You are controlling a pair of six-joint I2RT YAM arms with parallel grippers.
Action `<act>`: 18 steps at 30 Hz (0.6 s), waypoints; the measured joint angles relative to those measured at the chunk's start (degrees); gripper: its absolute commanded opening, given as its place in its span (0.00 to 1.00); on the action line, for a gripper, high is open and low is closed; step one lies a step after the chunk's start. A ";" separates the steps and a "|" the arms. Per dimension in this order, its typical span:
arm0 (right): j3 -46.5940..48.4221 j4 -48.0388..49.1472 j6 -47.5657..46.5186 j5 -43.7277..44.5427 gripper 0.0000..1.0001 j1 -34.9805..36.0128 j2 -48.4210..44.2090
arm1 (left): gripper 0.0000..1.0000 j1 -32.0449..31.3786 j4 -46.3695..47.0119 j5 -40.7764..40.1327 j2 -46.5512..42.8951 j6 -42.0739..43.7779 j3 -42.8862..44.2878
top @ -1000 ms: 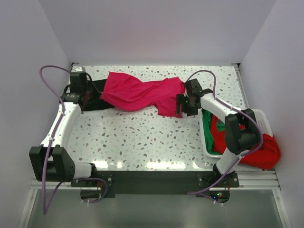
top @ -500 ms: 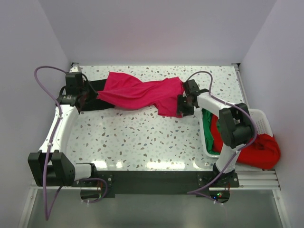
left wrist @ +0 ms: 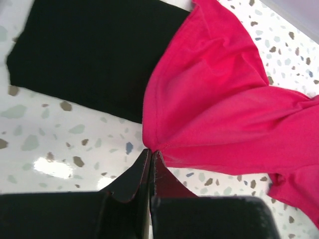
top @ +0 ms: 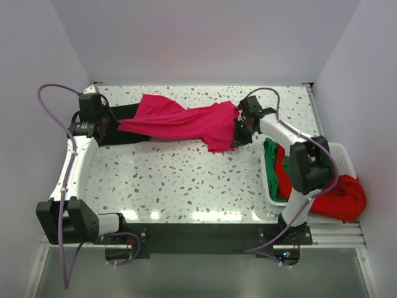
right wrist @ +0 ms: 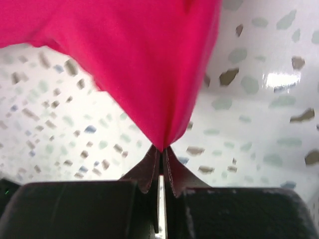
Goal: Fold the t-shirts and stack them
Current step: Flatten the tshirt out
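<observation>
A magenta-pink t-shirt (top: 186, 121) hangs stretched across the far part of the speckled table (top: 186, 180), held at both ends. My left gripper (top: 110, 126) is shut on its left edge (left wrist: 199, 109); the jaws pinch the hem at their tips (left wrist: 151, 151). My right gripper (top: 239, 127) is shut on the shirt's right end (right wrist: 134, 59), cloth bunched between the tips (right wrist: 162, 148). A black t-shirt (top: 127, 124) lies flat at the far left, partly under the pink one (left wrist: 89, 55). Red (top: 338, 195) and green (top: 270, 164) t-shirts fill the basket at the right.
A white lattice basket (top: 345, 160) stands at the table's right edge, red cloth spilling over its near side. White walls close in the left, far and right sides. Purple cables (top: 53, 102) loop off both arms.
My right gripper has gone from open to shut on the pink shirt's right end and moved slightly away. The left gripper pulled its end further left, drawing the shirt tauter.
</observation>
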 measured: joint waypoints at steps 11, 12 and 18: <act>-4.31 -7.52 0.48 -0.85 0.48 -2.80 -13.60 | 0.00 4.26 -1.77 -1.44 0.15 4.46 1.90; -4.76 -7.37 0.46 -1.07 0.48 -2.99 -12.35 | 0.00 4.26 -1.75 -1.01 0.22 4.46 1.90; -6.25 -5.29 0.33 -4.85 0.48 -2.60 -3.93 | 0.00 4.26 -1.73 0.79 0.44 4.44 1.79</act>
